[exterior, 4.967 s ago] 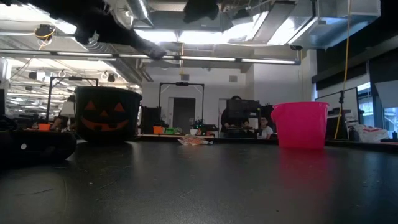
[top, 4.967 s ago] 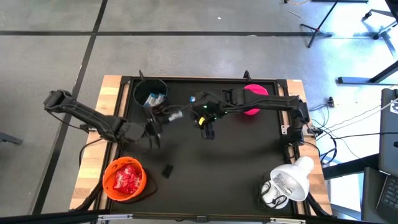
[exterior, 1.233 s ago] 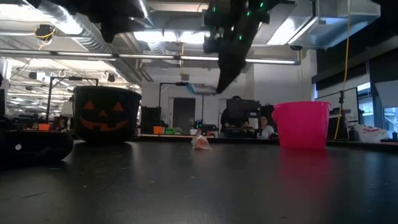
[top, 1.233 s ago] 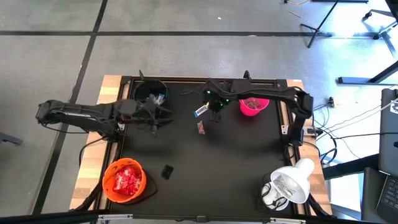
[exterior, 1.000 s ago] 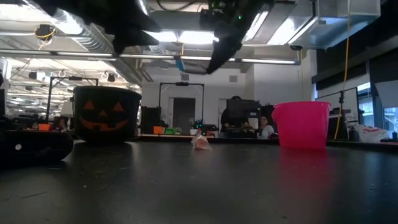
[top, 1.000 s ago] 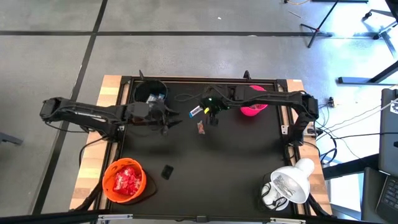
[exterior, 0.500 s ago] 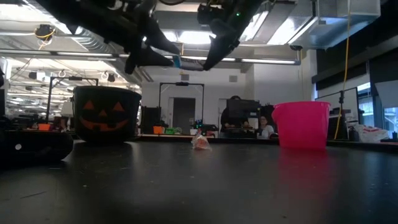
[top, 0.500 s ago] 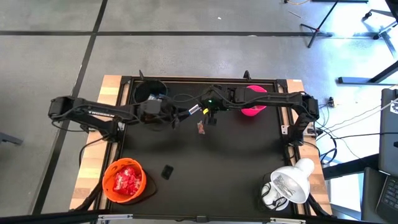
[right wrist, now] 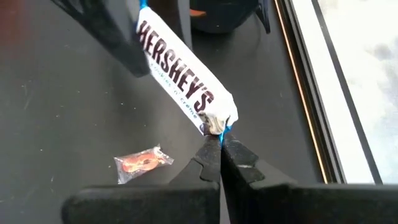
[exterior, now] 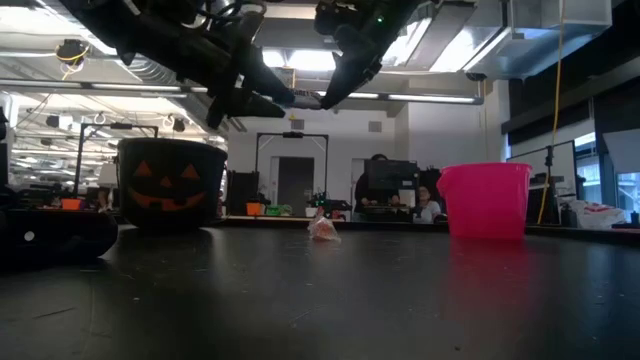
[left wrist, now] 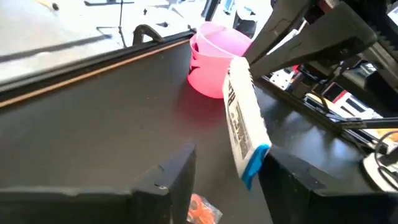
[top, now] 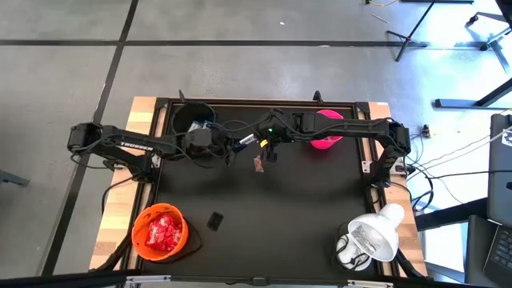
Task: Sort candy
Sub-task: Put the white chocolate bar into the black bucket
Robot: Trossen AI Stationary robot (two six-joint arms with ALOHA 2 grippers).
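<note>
Above the back middle of the black counter (top: 288, 208), the two pincers meet in mid-air over one sweet. The right pincer (right wrist: 219, 144) is pinched tight on the crimped end of a white-and-blue wrapped candy bar (right wrist: 181, 78), holding it up off the surface. The left pincer (left wrist: 224, 171) comes in from the other side with its fingers (left wrist: 174, 177) apart, one on each side of the bar's blue-tipped free end; I cannot tell whether they touch the wrapper.

Down on the counter, just below the hanging bar, lies a small orange-wrapped candy (top: 258, 164), alone and apart from the bowls. In the low view it sits as a little crumpled lump (exterior: 322, 227) between the black pumpkin-face bowl (exterior: 172, 184) and the pink bowl (exterior: 483, 200).

The black bowl stands at the back left corner, with a few blue-and-white sweets (top: 200, 126) inside. The pink bowl is at the back, right of the pincers. An orange bowl (top: 139, 240) at the front left holds a heap of red-wrapped sweets (top: 163, 232). A small flat black object (top: 214, 220) lies near it.
</note>
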